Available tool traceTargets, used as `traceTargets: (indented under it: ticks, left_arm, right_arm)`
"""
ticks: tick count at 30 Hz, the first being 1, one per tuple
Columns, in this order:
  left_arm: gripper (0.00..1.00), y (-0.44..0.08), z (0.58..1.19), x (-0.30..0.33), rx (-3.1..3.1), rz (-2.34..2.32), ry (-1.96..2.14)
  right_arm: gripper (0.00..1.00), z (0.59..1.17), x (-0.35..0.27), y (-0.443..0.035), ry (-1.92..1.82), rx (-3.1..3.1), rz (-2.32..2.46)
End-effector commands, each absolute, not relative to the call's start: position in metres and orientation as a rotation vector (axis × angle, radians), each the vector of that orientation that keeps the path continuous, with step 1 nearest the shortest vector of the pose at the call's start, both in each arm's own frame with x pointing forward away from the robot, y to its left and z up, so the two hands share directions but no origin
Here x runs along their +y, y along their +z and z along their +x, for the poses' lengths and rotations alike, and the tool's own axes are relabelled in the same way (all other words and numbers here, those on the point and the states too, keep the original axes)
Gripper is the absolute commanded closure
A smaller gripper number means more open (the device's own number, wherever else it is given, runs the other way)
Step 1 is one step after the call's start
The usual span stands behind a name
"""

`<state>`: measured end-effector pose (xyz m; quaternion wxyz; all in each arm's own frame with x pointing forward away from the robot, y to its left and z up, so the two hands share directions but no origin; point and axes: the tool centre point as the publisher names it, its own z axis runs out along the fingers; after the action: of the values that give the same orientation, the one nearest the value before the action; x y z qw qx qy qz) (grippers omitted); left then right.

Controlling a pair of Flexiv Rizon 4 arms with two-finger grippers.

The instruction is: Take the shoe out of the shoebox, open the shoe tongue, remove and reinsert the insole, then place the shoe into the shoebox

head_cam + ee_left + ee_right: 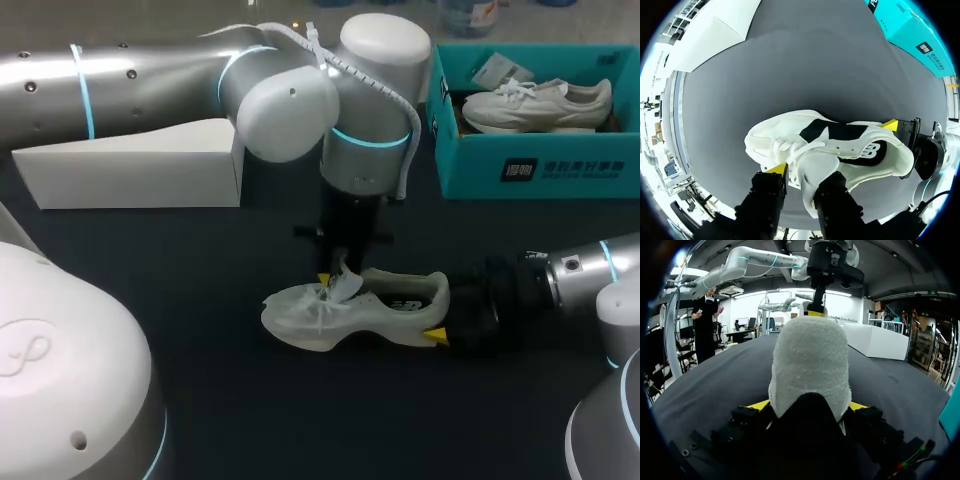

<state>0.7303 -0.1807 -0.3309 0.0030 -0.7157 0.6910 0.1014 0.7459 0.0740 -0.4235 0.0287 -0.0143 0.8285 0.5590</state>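
A white shoe (350, 310) stands upright on the dark table, toe toward my left. My left gripper (335, 275) comes straight down over its lacing. In the left wrist view the white tongue (810, 162) rests against one finger, with a gap to the yellow-tipped finger (776, 169), as the left gripper (800, 175) closes. My right gripper (807, 405) is shut on the heel (810, 365), a yellow tip on each side. Its tip (436, 336) also shows in the head view. The teal shoebox (540, 170) stands at the back right.
Another white shoe (535, 105) lies inside the shoebox. A white wedge-shaped box (130, 165) sits at the back left, under my left arm. Bare dark table lies in front of the shoe.
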Motion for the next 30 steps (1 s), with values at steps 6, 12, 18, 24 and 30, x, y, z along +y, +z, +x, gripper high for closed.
traceTargets:
  ticks: [6, 12, 18, 24, 30]
  left_arm:
    - [1.0, -0.324, 0.736, -0.158, 2.142, -2.255, 0.313]
    - [1.0, -0.331, 0.739, -0.139, 2.126, -2.294, 0.343]
    - [1.0, -0.345, 0.735, -0.129, 2.121, -2.305, 0.389]
    - [1.0, -0.352, 0.73, -0.126, 2.136, -2.319, 0.417]
    - [0.75, -0.346, 0.732, -0.126, 2.172, -2.322, 0.398]
  right_arm:
    - [1.0, 0.746, 0.076, -0.427, 1.72, 2.56, -0.044]
    - [1.0, 0.746, 0.076, -0.427, 1.72, 2.56, -0.044]
    - [1.0, 0.746, 0.076, -0.427, 1.72, 2.56, -0.044]
    - [1.0, 0.746, 0.076, -0.427, 1.72, 2.56, -0.044]
    - [1.0, 0.746, 0.076, -0.427, 1.72, 2.56, -0.044]
